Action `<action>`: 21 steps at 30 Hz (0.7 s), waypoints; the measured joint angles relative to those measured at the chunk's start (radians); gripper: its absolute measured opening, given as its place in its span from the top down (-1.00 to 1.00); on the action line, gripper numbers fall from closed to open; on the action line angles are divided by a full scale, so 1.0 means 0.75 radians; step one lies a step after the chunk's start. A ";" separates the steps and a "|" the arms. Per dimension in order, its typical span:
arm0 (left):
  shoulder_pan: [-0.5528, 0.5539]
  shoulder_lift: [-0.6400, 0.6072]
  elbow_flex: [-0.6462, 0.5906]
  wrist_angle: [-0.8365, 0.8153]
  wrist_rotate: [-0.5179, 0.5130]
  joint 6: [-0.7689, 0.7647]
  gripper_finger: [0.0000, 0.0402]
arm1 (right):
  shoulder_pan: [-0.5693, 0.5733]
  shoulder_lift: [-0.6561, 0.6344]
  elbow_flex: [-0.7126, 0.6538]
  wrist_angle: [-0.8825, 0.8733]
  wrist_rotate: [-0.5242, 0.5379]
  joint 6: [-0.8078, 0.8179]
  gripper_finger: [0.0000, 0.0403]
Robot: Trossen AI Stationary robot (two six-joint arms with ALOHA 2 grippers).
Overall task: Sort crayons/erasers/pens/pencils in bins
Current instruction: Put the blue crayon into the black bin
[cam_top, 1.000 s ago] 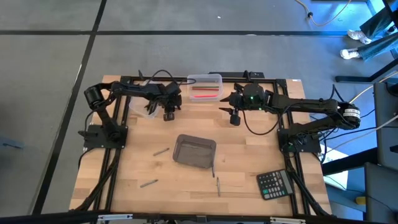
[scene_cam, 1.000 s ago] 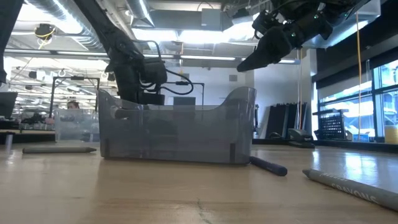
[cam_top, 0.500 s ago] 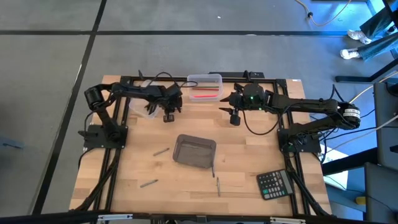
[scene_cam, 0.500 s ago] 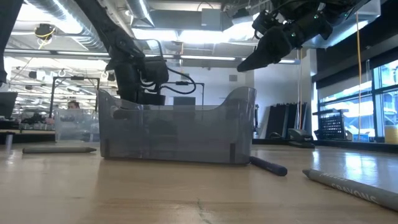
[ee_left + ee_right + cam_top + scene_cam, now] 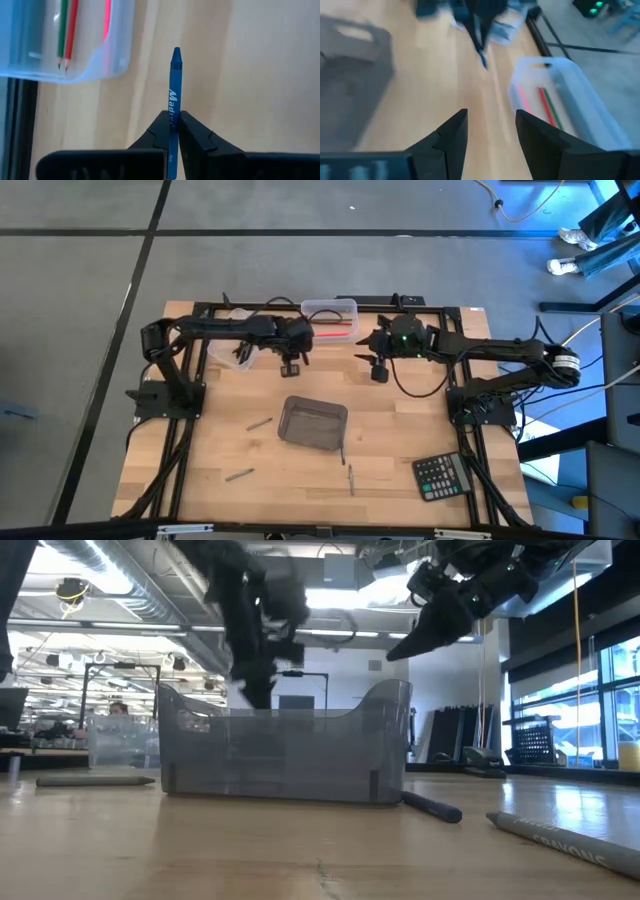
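A blue crayon sticks out past the shut fingers of my left gripper, which hangs over the far middle of the table. Beside it stands a clear bin holding green, red and pink sticks, also visible from above. A smoky grey bin stands mid-table. Several grey sticks lie flat on the wood around it. My right gripper waits open in the air right of the clear bin. My left gripper pinches the blue crayon's paper-wrapped shaft between its two fingers, nearer the blunt end than the tip. The fingers point steeply down and the crayon runs along them, tip foremost. The crayon hangs clear of the table.
A black calculator lies near the table's front right corner. A second clear bin stands at the far left under my left arm. Two sticks lie on the wood to the right of the grey bin.
My left gripper has risen from the far left clear bin and swung toward the table's right, toward the far middle clear bin. The move came mostly in the last half second, and the arm shows blurred in the low view.
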 joint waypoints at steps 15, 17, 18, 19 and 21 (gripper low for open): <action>-0.519 -0.004 0.198 -0.068 0.203 -0.467 0.93 | -0.001 -0.085 0.000 -0.099 0.395 -0.042 0.15; -0.578 -0.003 0.198 -0.045 0.189 -0.508 0.93 | -0.001 -0.093 0.000 -0.099 0.395 -0.029 0.15; -0.607 0.009 0.199 -0.025 0.186 -0.523 0.92 | -0.001 -0.096 0.000 -0.100 0.395 -0.015 0.15; -0.635 0.026 0.200 0.002 0.183 -0.529 0.92 | -0.001 -0.100 0.000 -0.098 0.394 0.002 0.15; -0.686 0.076 0.198 0.011 0.184 -0.529 0.92 | -0.001 -0.107 0.000 -0.100 0.381 0.031 0.15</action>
